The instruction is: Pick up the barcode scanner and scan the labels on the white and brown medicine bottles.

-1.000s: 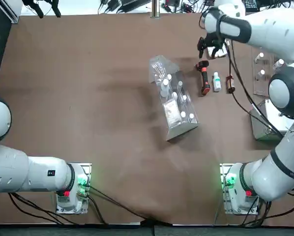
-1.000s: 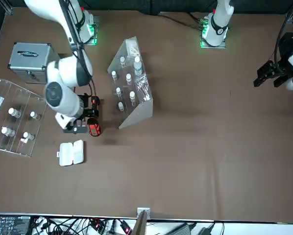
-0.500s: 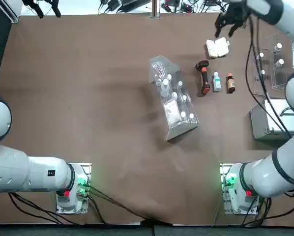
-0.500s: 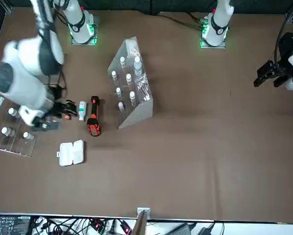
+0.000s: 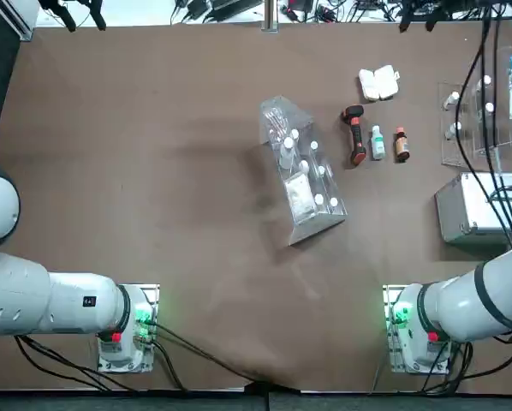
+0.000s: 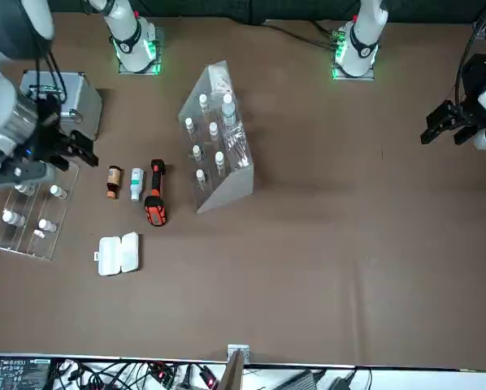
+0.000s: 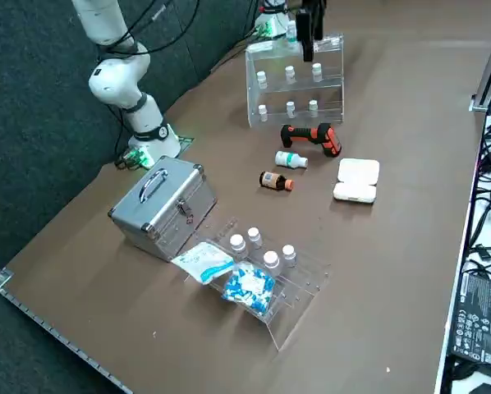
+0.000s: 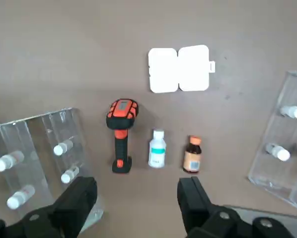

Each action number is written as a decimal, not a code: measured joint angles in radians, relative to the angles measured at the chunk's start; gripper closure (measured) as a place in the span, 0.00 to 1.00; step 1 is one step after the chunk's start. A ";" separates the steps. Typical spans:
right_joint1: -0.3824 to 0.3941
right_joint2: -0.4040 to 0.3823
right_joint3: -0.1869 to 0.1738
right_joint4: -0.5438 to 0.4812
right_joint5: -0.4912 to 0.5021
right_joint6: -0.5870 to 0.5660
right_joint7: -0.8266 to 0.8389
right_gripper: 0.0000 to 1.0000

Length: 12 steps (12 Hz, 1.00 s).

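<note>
The black and orange barcode scanner (image 5: 354,135) (image 6: 154,195) (image 8: 120,134) lies flat on the brown table. Beside it lie the white medicine bottle (image 5: 377,142) (image 8: 157,148) and the brown medicine bottle (image 5: 401,144) (image 8: 191,154), side by side. My right gripper (image 5: 415,19) (image 6: 52,154) (image 7: 308,48) (image 8: 137,198) hangs high above the table, well apart from all three. Its fingers (image 8: 81,198) are spread open with nothing between them.
A white clamshell case (image 5: 378,82) lies just beyond the scanner. A slanted acrylic rack of vials (image 5: 300,175) stands next to the scanner toward the table's middle. An acrylic tray with vials (image 5: 466,120) and a metal case (image 5: 470,210) sit at the right edge.
My right gripper has risen from just over the scanner and swung away toward the far right edge. Scanner and bottles have not moved.
</note>
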 joint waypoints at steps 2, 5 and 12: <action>-0.008 -0.014 -0.016 0.055 -0.015 -0.062 -0.001 0.00; -0.040 -0.058 -0.019 0.076 -0.060 -0.098 -0.003 0.00; -0.251 -0.202 0.136 -0.096 -0.096 -0.106 -0.006 0.00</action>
